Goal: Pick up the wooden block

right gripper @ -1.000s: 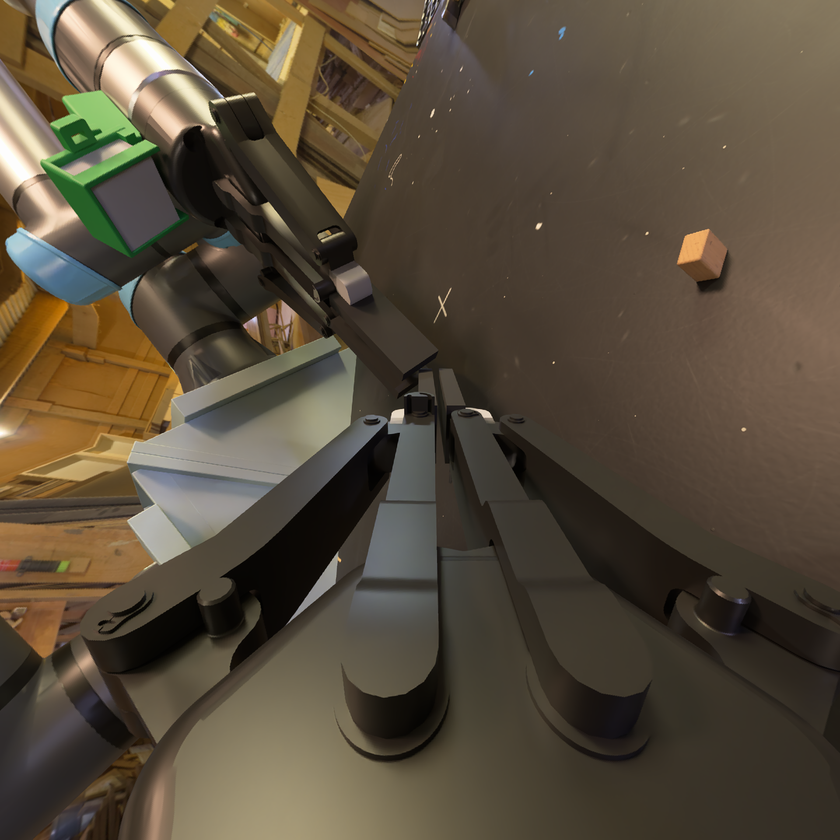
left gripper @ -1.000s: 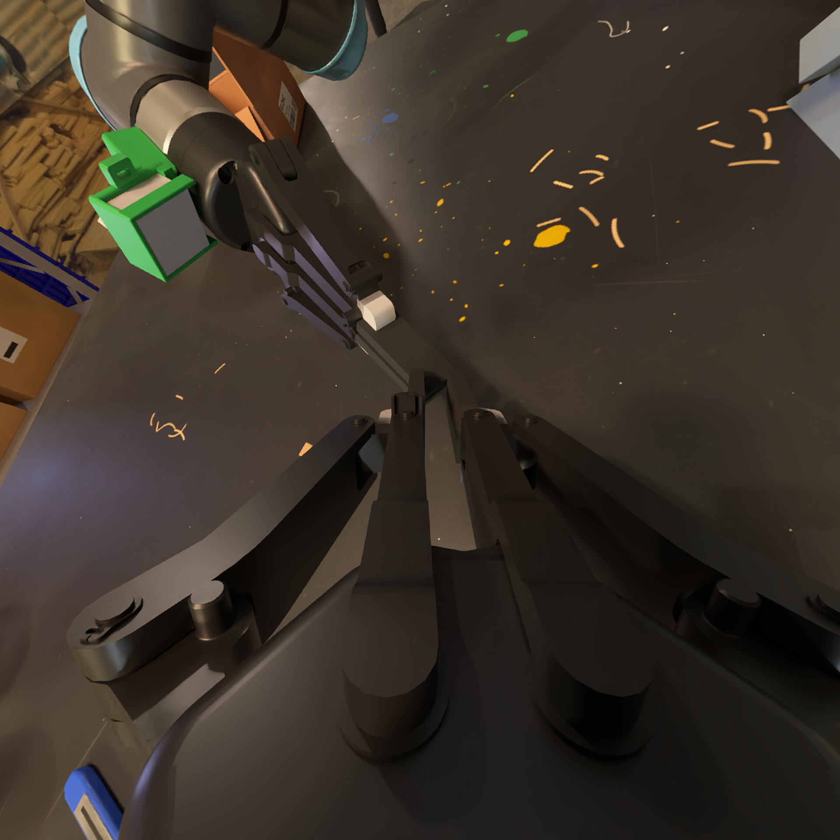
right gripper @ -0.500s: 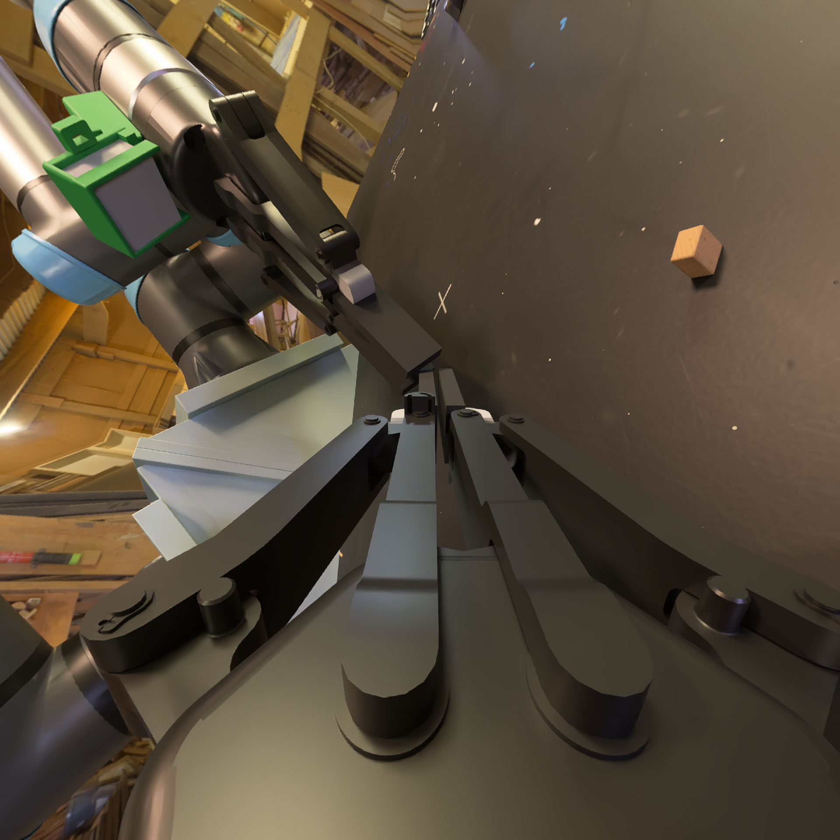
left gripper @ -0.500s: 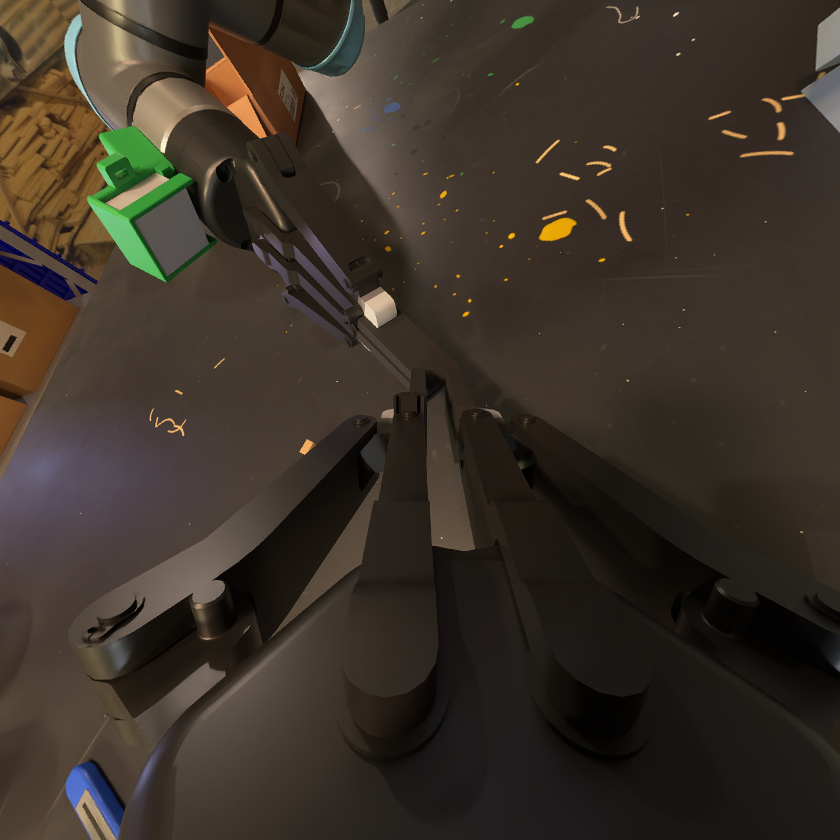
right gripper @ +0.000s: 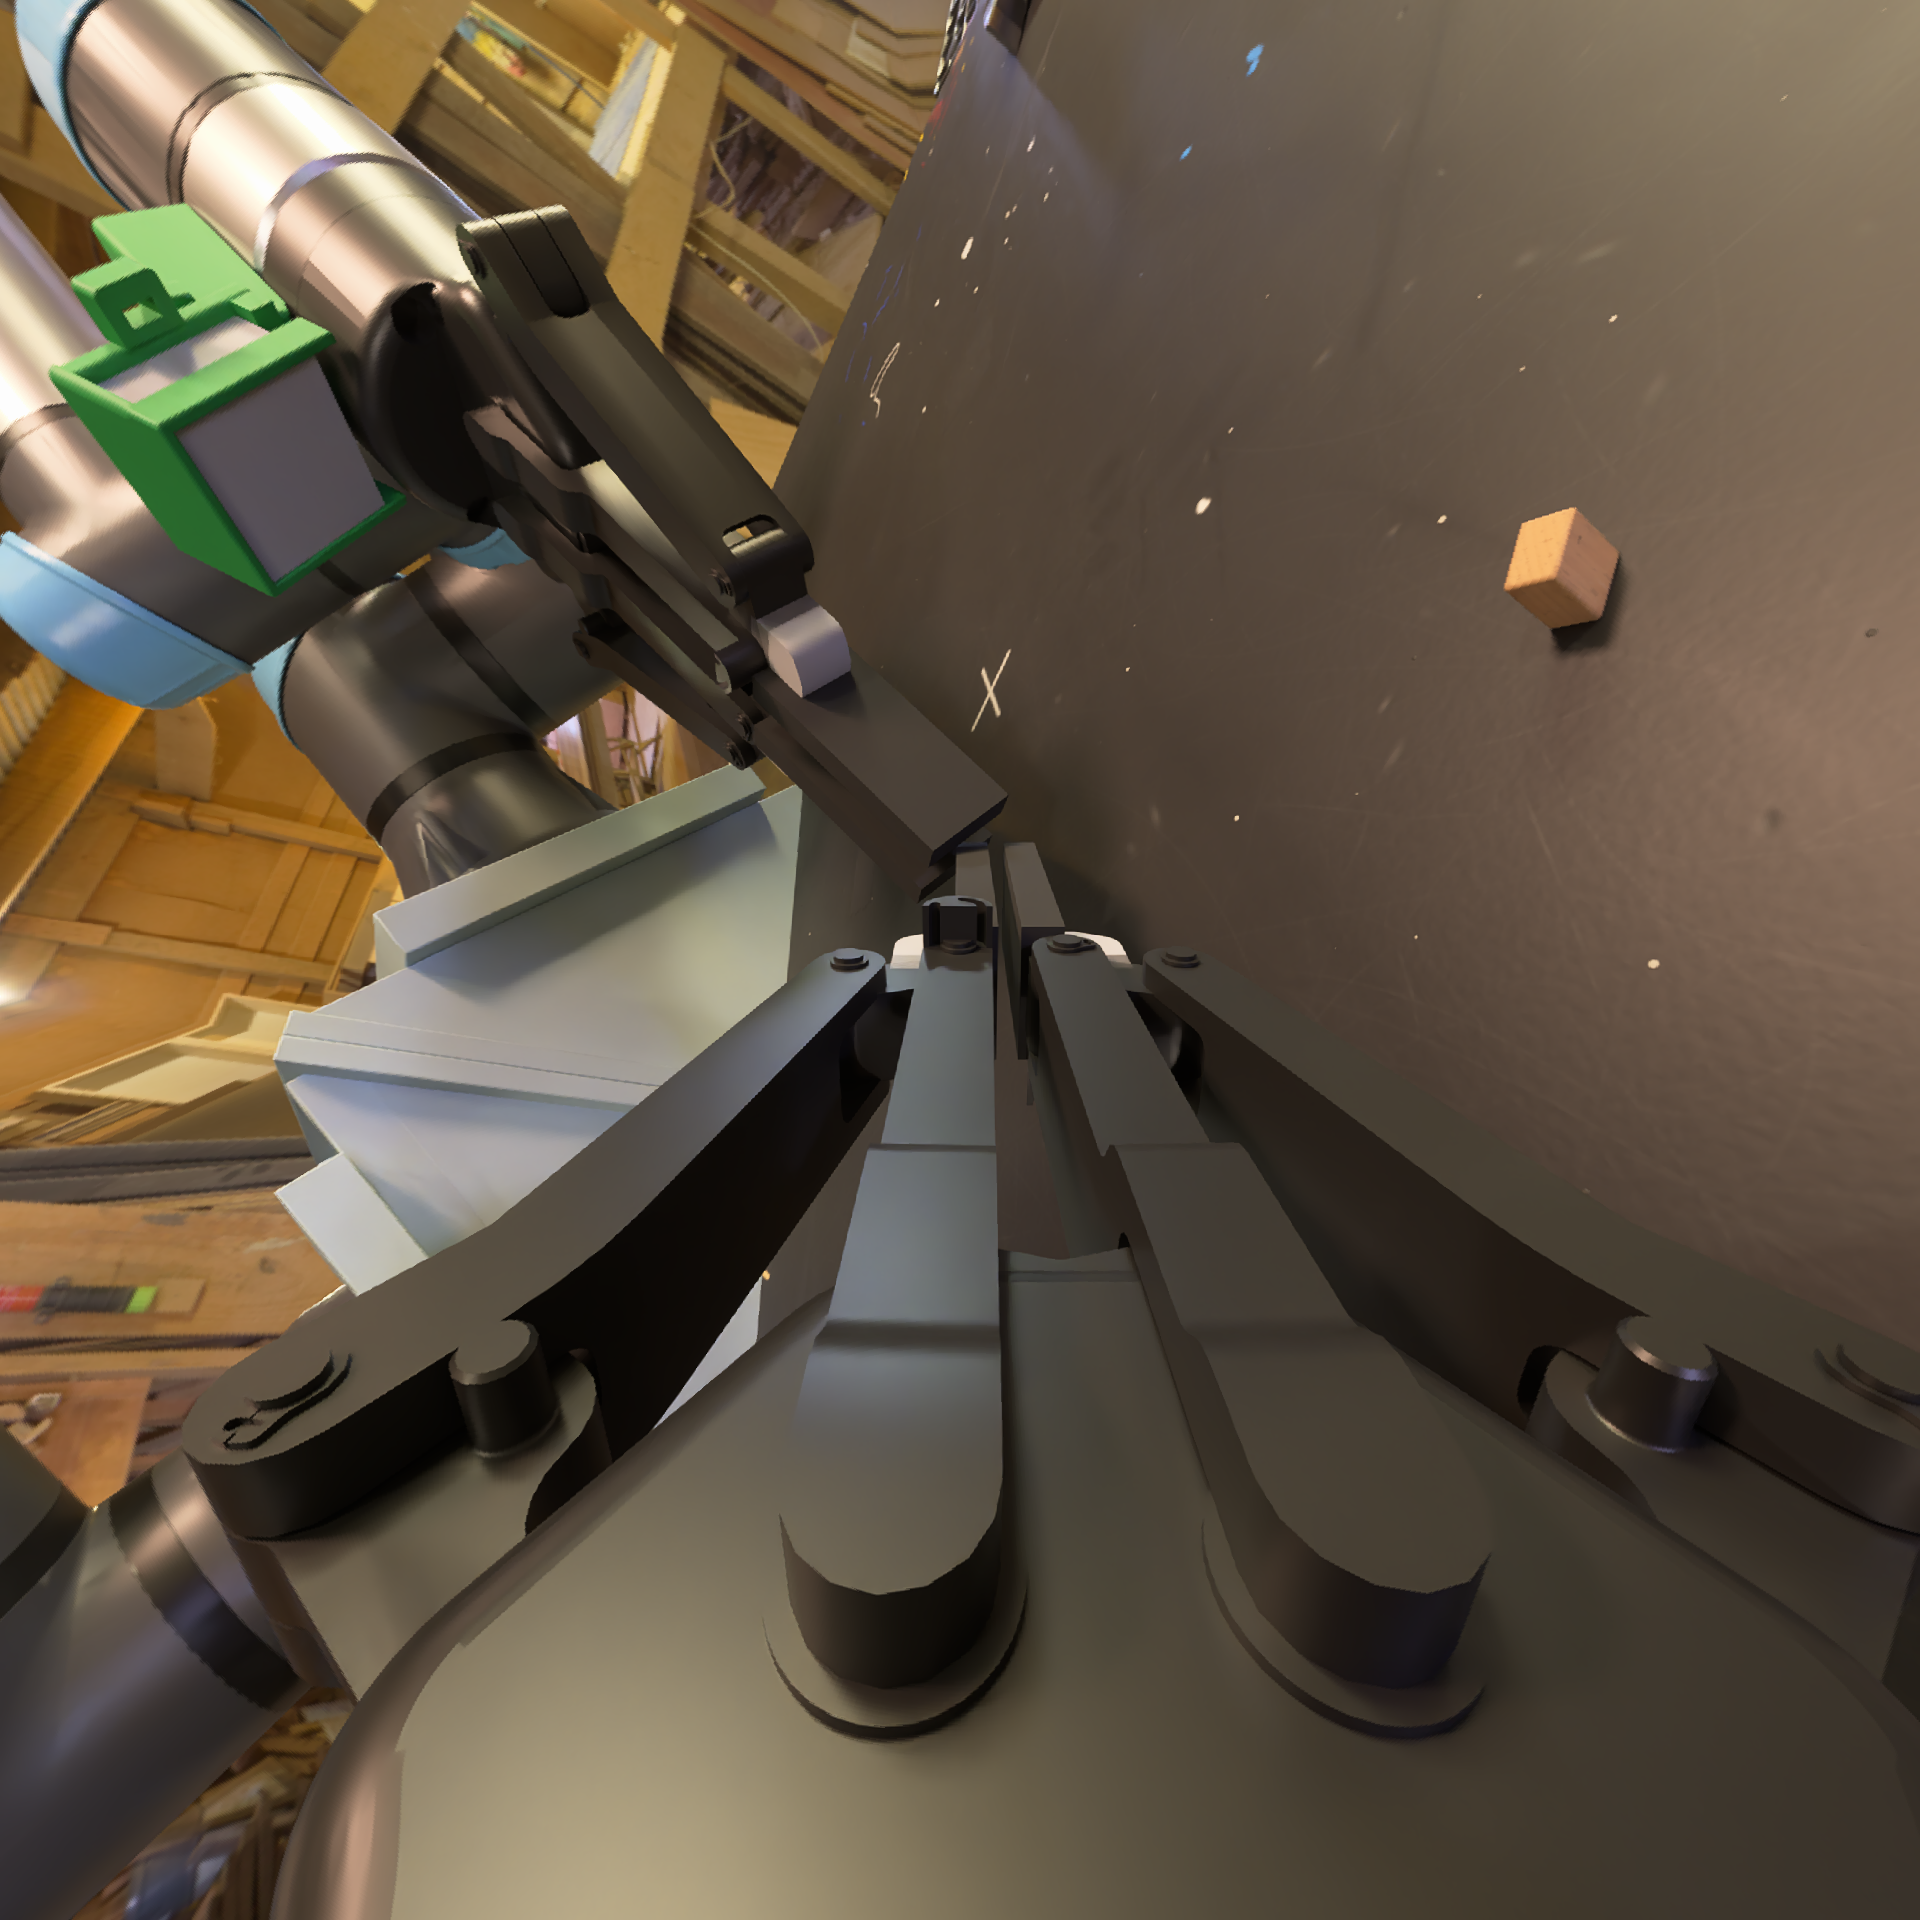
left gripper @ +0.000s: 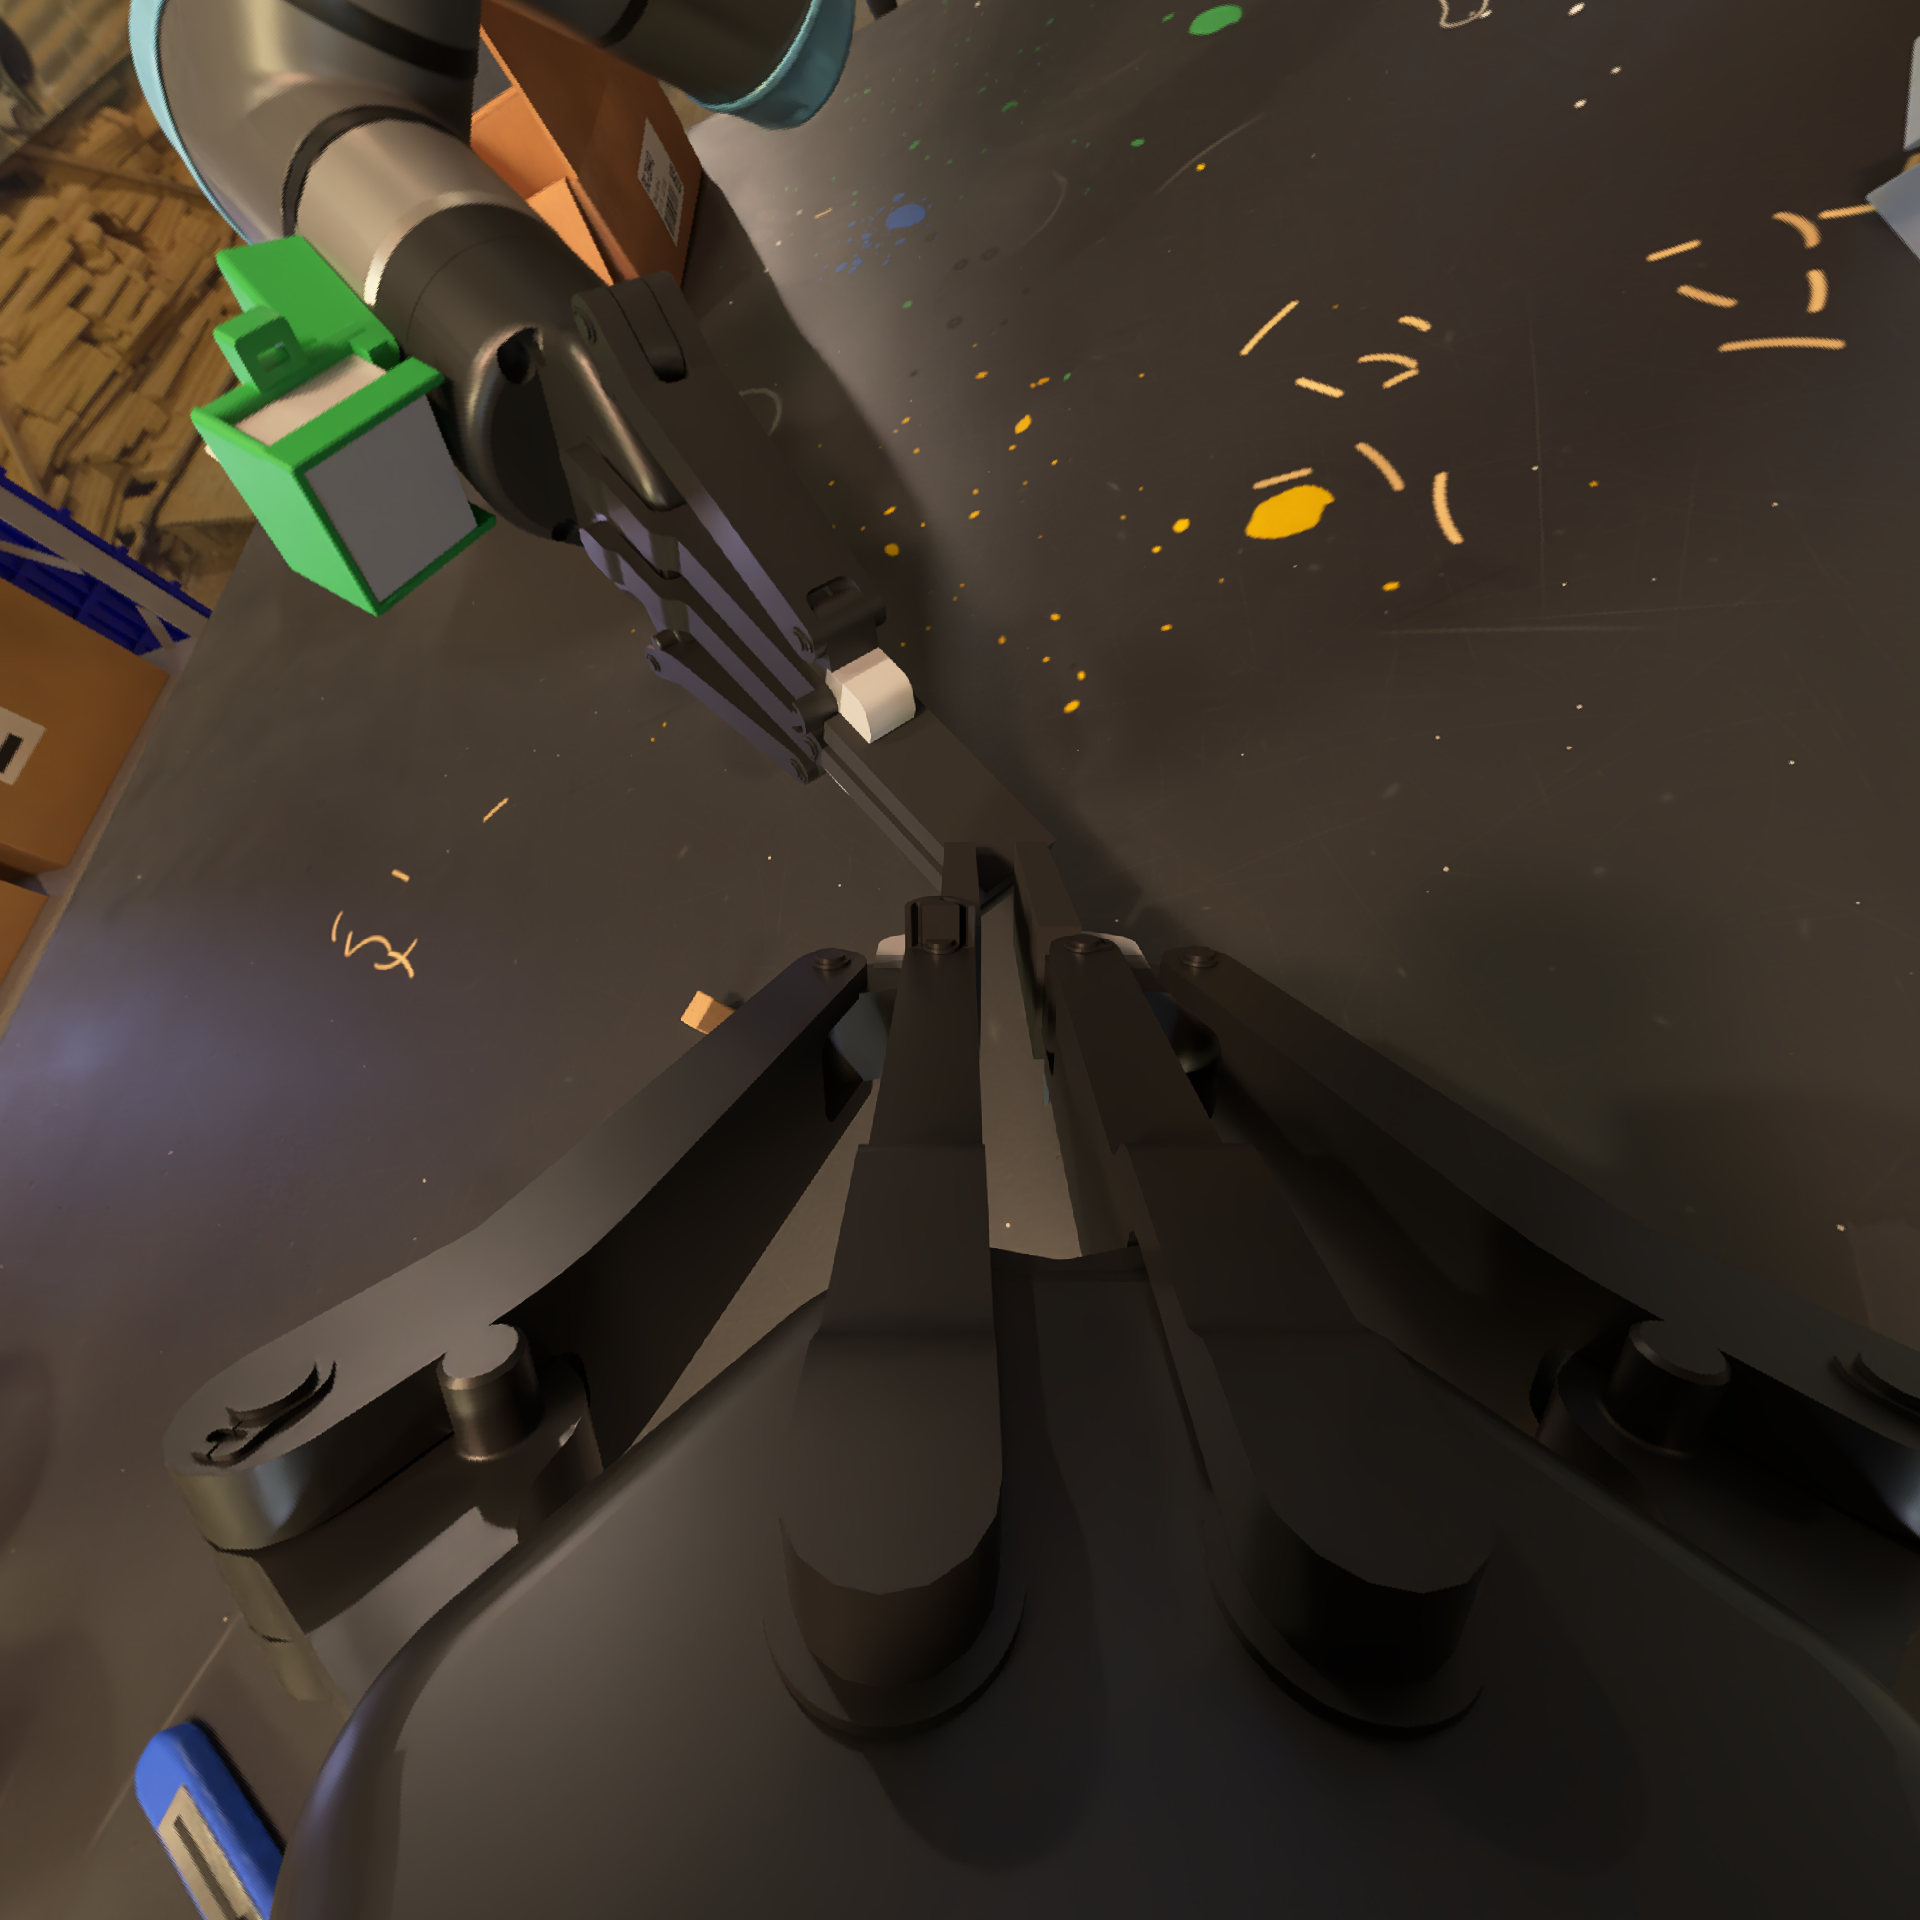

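The wooden block (right gripper: 1562, 566) is a small tan cube that lies on the dark table (right gripper: 1455, 935), up and to the right of my right gripper (right gripper: 997, 873) and well apart from it. My right gripper is shut and empty. In the left wrist view only a corner of the block (left gripper: 704, 1010) shows, behind my own left linkage. My left gripper (left gripper: 992, 873) is shut and empty above the table (left gripper: 1455, 935). The two grippers point at each other with their tips almost touching. The right gripper also shows in the left wrist view (left gripper: 883, 800), and the left gripper in the right wrist view (right gripper: 951, 831).
An orange cardboard box (left gripper: 603, 156) stands at the table's far edge behind the right arm. Brown boxes (left gripper: 62, 727) sit beyond the left edge. A pale grey mount (right gripper: 540, 1018) lies under the left arm. Yellow paint marks (left gripper: 1288, 511) dot the table.
Both views have shifted slightly: the block has drifted a little left in the right wrist view, and the paint marks up and right in the left wrist view. Both grippers stay shut.
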